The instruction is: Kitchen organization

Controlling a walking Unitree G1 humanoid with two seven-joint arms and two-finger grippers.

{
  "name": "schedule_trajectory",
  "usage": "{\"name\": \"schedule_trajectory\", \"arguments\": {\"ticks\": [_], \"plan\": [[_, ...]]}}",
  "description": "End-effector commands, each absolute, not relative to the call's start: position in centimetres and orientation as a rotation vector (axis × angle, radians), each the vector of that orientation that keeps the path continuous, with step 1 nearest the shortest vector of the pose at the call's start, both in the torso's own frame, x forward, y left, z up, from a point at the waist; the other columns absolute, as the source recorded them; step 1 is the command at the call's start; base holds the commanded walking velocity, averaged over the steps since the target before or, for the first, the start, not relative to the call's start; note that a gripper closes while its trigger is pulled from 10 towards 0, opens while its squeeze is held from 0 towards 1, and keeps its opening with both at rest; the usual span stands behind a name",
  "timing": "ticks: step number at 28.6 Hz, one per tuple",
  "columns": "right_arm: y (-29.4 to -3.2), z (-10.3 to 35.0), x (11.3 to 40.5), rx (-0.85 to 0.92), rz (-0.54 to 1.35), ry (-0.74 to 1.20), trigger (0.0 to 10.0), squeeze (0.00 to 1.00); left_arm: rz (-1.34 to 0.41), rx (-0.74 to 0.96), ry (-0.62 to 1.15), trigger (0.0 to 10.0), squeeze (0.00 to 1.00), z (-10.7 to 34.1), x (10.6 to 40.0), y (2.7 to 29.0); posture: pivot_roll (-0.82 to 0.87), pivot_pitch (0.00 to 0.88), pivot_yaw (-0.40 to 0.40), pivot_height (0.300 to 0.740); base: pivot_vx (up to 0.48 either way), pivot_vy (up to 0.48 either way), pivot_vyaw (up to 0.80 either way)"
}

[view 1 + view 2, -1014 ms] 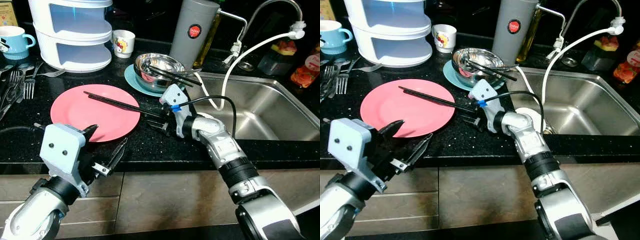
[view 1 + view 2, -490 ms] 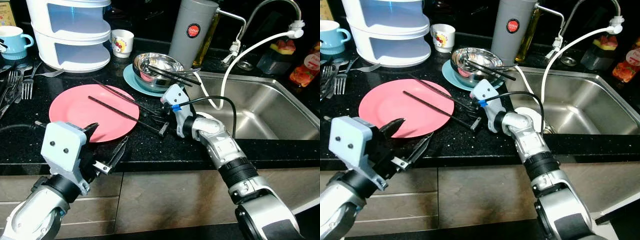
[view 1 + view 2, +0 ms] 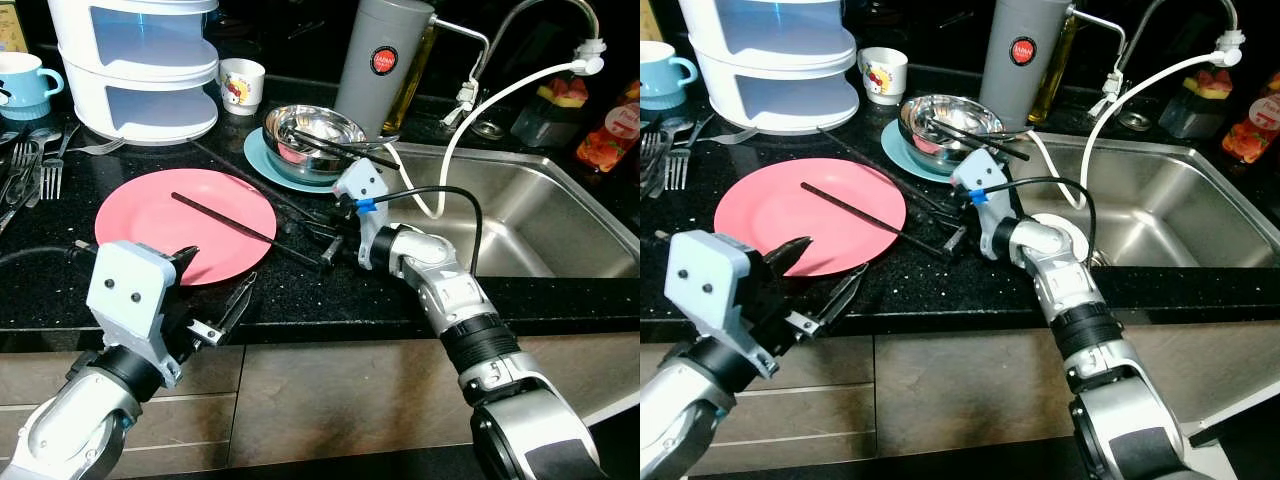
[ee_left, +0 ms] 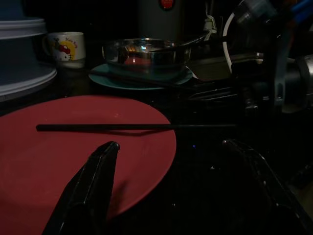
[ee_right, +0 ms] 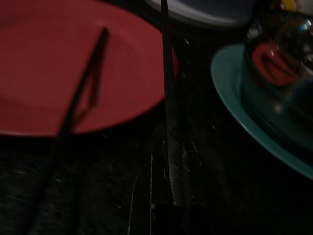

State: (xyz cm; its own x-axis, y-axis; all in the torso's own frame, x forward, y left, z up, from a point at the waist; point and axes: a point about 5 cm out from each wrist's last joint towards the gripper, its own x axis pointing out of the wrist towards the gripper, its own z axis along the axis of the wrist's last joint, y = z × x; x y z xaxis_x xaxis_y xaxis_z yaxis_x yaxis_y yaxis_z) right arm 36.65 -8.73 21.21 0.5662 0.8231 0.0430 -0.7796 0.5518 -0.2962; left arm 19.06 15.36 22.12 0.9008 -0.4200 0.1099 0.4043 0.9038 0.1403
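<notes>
My right gripper (image 3: 322, 232) sits low on the black counter (image 3: 300, 290) just off the pink plate (image 3: 140, 215), its fingers pinched on one black chopstick (image 5: 165, 88) that runs away from the fingertips past the plate's edge. A second chopstick (image 3: 240, 230) lies loose beside that gripper, one end on the plate, the other on the counter. Just behind the gripper a steel bowl (image 3: 315, 135) rests on a teal plate (image 3: 262, 155). My left gripper (image 3: 215, 300) hovers at the counter's front edge, fingers spread apart, holding nothing
</notes>
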Motion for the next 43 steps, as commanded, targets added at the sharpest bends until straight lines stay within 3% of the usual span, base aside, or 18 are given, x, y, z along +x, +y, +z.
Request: {"name": "schedule_trajectory", "arguments": {"ticks": [1, 6, 7, 10, 22, 26, 30, 36, 38, 43], "plan": [[-9.1, 22.2, 36.4, -0.217, 0.978, -0.245, 0.0, 0.0, -0.426, 0.105, -0.149, 10.0, 0.0, 22.2, 19.2, 15.3, 0.27, 0.0, -0.151, 0.74, 0.0, 0.0, 0.0], [-10.0, 22.7, 35.6, -0.094, 1.047, -0.285, 0.0, 0.0, -0.393, 0.083, -0.189, 10.0, 0.0, 22.9, 19.4, 15.7, 0.27, 0.0, -0.145, 0.74, 0.0, 0.0, 0.0], [-10.5, 22.9, 35.3, -0.042, 1.058, -0.297, 10.0, 0.0, -0.383, 0.075, -0.199, 10.0, 0.0, 23.0, 19.5, 15.9, 0.27, 0.0, -0.142, 0.74, 0.0, 0.0, 0.0], [-11.7, 23.3, 35.3, 0.1, 1.02, -0.31, 10.0, 0.0, -0.372, 0.074, -0.203, 10.0, 0.0, 23.1, 19.6, 16.0, 0.26, 0.0, -0.139, 0.74, 0.0, 0.0, 0.0], [-14.3, 24.5, 35.1, 0.317, 0.958, -0.393, 10.0, 0.0, -0.395, 0.076, -0.2, 10.0, 0.0, 23.0, 20.2, 15.6, 0.24, 0.0, -0.117, 0.74, 0.0, 0.0, -0.67], [-16.7, 26.7, 35.5, 0.512, 0.841, -0.495, 10.0, 0.0, -0.415, 0.08, -0.191, 10.0, 0.0, 22.9, 20.3, 15.4, 0.23, 0.0, -0.108, 0.74, 0.0, 0.0, -0.8], [-17.6, 25.9, 37.1, 0.389, 0.613, -0.406, 10.0, 0.0, -0.418, 0.079, -0.188, 10.0, 0.0, 22.8, 20.5, 15.4, 0.23, 0.0, -0.105, 0.74, 0.0, 0.0, -0.38], [-17.1, 24.9, 38.4, 0.251, 0.462, -0.287, 10.0, 0.0, -0.426, 0.078, -0.184, 10.0, 0.0, 22.6, 20.6, 15.2, 0.22, 0.0, -0.103, 0.74, 0.0, 0.0, 0.0], [-16.4, 24.1, 39.1, 0.065, 0.381, -0.21, 10.0, 0.0, -0.432, 0.078, -0.178, 10.0, 0.0, 22.5, 20.5, 15.1, 0.22, 0.0, -0.102, 0.74, 0.0, 0.0, 0.0], [-16.6, 22.9, 39.7, -0.09, 0.269, -0.108, 10.0, 0.0, -0.434, 0.082, -0.172, 10.0, 0.0, 22.5, 20.3, 15.1, 0.23, 0.0, -0.108, 0.74, 0.0, 0.0, 0.0]]}}
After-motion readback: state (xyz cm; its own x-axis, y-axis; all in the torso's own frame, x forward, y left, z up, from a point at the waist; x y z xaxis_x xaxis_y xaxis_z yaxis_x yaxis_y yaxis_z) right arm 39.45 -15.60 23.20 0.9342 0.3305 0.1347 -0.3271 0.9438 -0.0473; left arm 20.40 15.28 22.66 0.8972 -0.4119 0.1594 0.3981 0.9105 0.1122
